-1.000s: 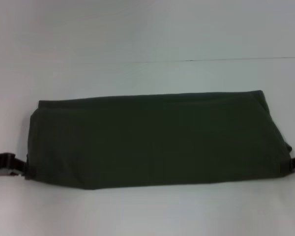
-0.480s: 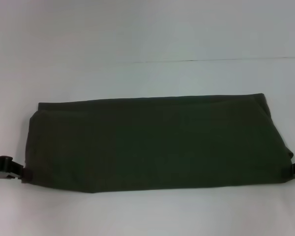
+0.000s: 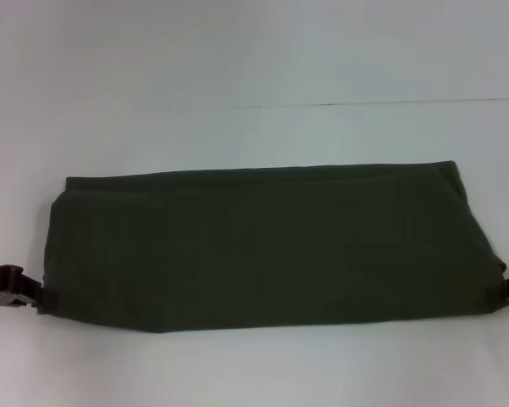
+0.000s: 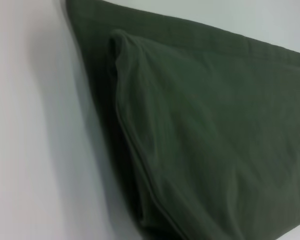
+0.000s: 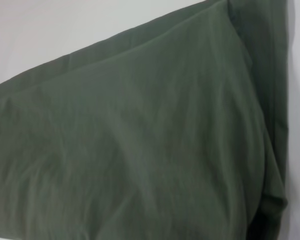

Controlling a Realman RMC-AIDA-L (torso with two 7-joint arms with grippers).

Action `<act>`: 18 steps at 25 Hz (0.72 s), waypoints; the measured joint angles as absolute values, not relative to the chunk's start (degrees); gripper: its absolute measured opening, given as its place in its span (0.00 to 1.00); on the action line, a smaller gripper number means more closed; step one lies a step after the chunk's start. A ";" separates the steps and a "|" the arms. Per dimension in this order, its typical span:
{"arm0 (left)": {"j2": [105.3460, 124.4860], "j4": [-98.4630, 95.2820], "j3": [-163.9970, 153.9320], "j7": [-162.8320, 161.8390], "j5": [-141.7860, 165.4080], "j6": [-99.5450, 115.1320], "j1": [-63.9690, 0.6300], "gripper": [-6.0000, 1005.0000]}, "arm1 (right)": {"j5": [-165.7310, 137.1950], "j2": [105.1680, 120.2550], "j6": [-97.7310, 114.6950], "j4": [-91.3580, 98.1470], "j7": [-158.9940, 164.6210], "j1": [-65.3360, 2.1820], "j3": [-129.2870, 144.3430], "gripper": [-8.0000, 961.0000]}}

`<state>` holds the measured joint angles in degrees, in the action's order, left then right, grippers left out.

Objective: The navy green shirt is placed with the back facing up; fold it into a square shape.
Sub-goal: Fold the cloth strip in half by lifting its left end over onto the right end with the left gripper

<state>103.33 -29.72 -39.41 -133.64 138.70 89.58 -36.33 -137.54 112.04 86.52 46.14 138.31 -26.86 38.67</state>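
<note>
The navy green shirt (image 3: 263,246) lies on the white table as a long folded band, plain side up, with no lettering showing. My left gripper (image 3: 34,297) sits at the band's near left corner and pinches the cloth there. My right gripper (image 3: 507,290) sits at the near right corner, mostly cut off by the picture's edge, and also grips the cloth. The left wrist view shows the folded layers at that end of the shirt (image 4: 200,130). The right wrist view shows the other end of the shirt (image 5: 140,140). Neither wrist view shows fingers.
The white table (image 3: 254,373) runs all around the shirt. A thin dark seam line (image 3: 382,103) crosses the table behind it. Nothing else stands on the table.
The shirt and both grippers have shifted slightly toward me since a second ago. Over the last half second almost nothing has moved.
</note>
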 joint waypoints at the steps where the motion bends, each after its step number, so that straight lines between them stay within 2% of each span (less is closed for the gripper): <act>1: 103.15 -29.67 -39.41 -134.31 139.11 89.88 -36.59 0.01 | -137.52 111.64 86.55 45.30 138.53 -27.16 38.63 0.17; 3: 102.89 -29.70 -39.25 -135.61 140.07 90.79 -37.03 0.01 | -137.50 110.84 86.57 43.71 138.84 -27.79 38.54 0.18; 9: 102.78 -30.24 -39.07 -136.76 140.42 91.09 -37.28 0.17 | -137.40 110.03 86.58 43.04 138.97 -28.79 38.35 0.19; 11: 102.66 -30.65 -38.01 -136.94 140.38 90.89 -37.30 0.25 | -137.23 109.62 86.88 43.06 139.09 -29.07 37.69 0.20; 14: 102.06 -31.10 -35.53 -136.76 140.11 91.69 -37.41 0.37 | -137.13 108.74 88.39 43.44 139.19 -29.63 35.68 0.35; 18: 100.87 -32.20 -30.58 -135.71 139.50 93.42 -38.17 0.45 | -137.06 107.46 90.20 44.91 139.20 -30.75 31.89 0.53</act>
<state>100.87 -32.20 -30.58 -135.71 139.50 93.42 -38.17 -137.06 107.46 90.20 44.91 139.20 -30.75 31.89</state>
